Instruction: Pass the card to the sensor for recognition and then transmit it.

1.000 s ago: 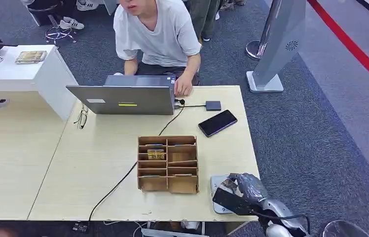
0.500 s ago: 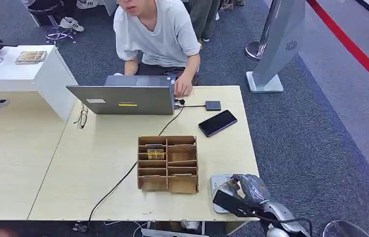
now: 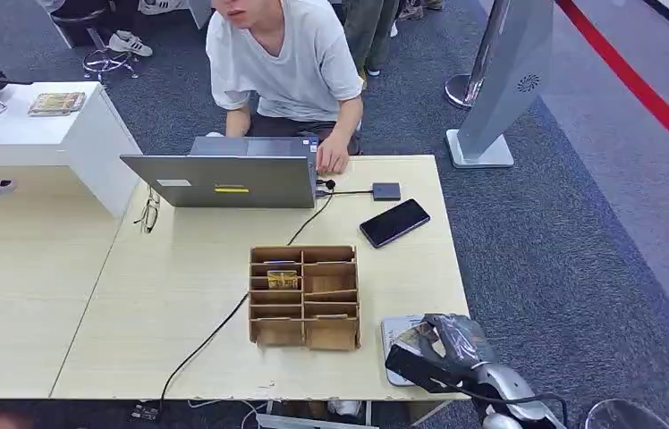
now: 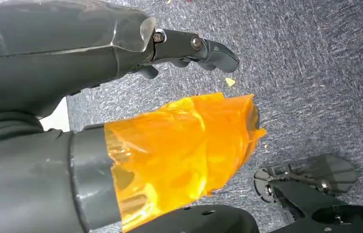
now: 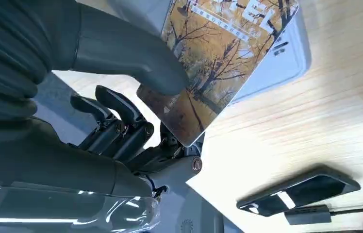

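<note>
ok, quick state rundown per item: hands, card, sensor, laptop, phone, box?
right hand: pinches the card
card: held tilted over the sensor
sensor: flat at the table's near right edge, partly covered by card and hand
left hand: holds nothing, hanging over carpet
laptop: open, person sitting behind it
phone: flat, screen dark
cardboard organizer: upright, cards in some slots

Autumn-tree card (image 5: 218, 73) over grey sensor (image 5: 286, 58)
</note>
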